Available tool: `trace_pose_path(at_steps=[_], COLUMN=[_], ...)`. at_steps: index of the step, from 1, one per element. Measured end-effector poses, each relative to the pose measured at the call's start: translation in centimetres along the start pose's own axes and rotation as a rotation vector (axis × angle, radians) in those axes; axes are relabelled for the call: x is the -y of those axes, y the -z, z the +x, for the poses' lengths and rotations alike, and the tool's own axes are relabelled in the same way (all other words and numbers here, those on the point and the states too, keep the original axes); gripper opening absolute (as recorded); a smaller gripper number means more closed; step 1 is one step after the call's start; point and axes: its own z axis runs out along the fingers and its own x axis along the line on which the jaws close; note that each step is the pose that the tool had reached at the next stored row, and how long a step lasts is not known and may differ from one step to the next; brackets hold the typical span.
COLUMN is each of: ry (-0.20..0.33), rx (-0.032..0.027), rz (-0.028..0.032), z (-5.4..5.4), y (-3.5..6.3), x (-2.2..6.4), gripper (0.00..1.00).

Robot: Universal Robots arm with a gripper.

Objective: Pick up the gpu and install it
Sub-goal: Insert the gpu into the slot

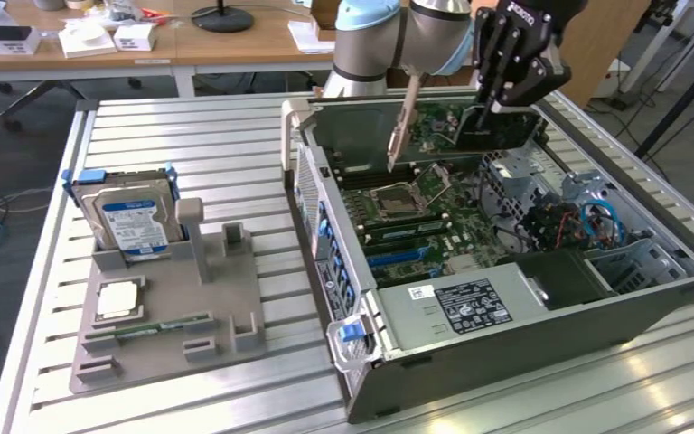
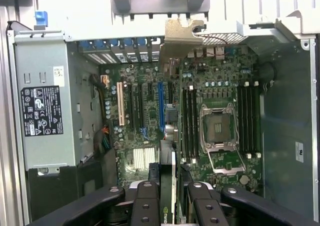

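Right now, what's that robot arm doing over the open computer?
The robot's gripper is clamped on the gpu and holds it on edge above the motherboard inside the open computer case. The card looks raised over the board, not yet pushed into a slot. On the exterior view's left, a hard drive stands in a grey holder.
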Motion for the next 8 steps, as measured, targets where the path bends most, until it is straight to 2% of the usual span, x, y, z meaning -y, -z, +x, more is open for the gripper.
trace_pose_path(at_steps=[3,8], ry=[0.027,0.072], rx=[-0.0001,-0.0003], rz=[0.006,0.0126], z=[0.0,0.0], y=[-0.05,-0.15], x=[0.0,0.0], gripper=[0.26,0.26])
